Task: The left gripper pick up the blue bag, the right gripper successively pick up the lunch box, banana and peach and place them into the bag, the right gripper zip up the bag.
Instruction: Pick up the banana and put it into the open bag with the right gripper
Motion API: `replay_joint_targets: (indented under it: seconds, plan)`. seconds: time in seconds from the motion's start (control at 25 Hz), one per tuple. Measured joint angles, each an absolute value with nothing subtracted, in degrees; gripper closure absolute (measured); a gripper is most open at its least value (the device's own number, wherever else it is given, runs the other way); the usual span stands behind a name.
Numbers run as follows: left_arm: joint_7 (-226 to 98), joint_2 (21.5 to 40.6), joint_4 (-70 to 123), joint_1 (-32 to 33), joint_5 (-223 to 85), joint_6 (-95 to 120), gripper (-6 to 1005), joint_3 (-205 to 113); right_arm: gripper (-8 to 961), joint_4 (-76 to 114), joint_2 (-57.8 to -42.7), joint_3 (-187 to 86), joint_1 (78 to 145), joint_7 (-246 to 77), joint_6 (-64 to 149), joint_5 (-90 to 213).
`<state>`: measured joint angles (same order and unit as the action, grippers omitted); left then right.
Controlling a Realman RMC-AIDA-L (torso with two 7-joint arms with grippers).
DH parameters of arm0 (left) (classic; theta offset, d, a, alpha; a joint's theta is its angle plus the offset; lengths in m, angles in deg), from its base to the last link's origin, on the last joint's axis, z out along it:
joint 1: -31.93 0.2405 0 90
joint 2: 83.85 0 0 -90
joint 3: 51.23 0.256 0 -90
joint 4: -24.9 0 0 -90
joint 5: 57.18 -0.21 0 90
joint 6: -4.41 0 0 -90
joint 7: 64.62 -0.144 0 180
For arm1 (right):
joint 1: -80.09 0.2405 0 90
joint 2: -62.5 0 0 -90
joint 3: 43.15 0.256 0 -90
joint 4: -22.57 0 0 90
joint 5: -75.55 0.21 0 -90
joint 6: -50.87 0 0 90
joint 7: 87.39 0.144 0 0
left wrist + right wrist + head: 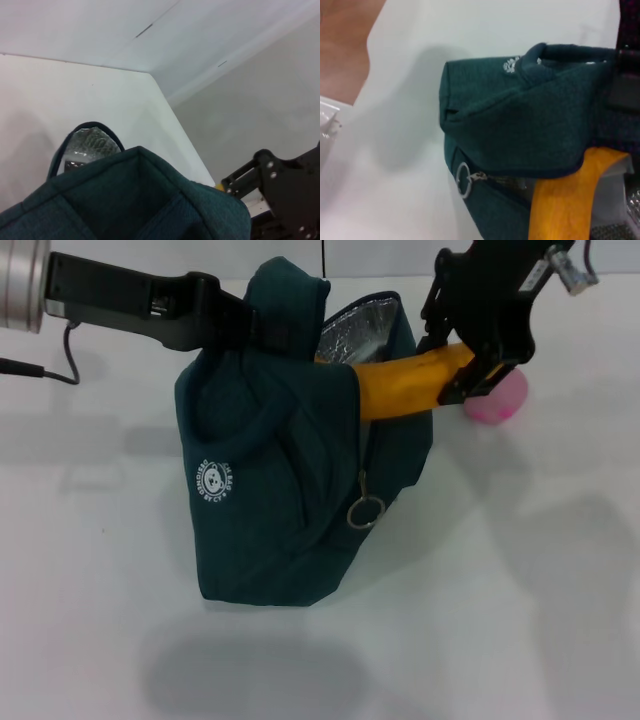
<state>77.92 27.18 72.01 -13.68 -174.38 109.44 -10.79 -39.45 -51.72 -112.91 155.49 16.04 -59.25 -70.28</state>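
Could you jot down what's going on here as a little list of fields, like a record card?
left gripper: holds the dark teal fabric bag up by its top
right gripper: shut on the long yellow-orange banana
banana: one end inside the bag's foil-lined opening, other end outside
round pink peach: on the white table, behind the gripper
zipper: open, ring pull hanging

The banana (410,383) pokes half into the open top of the blue bag (290,510) held above the table (500,620), with the peach (497,398) just right of them, behind the banana's outer end.
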Motion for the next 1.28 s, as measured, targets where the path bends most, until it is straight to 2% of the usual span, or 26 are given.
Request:
replay_joint_targets:
  seconds: [0.16, 1.28]
  plan:
    - [77.7, 27.28, 72.0, -13.8, -174.3, 109.4, 962, -10.7, 514, -39.1, -52.67, -114.7, 155.7, 15.8, -57.4, -71.9]
    - [76.6, 27.68, 71.3, -14.0, -174.3, 109.5, 962, -10.6, 514, -38.9, -53.62, -119.9, 158.0, 16.6, -53.2, -69.5]
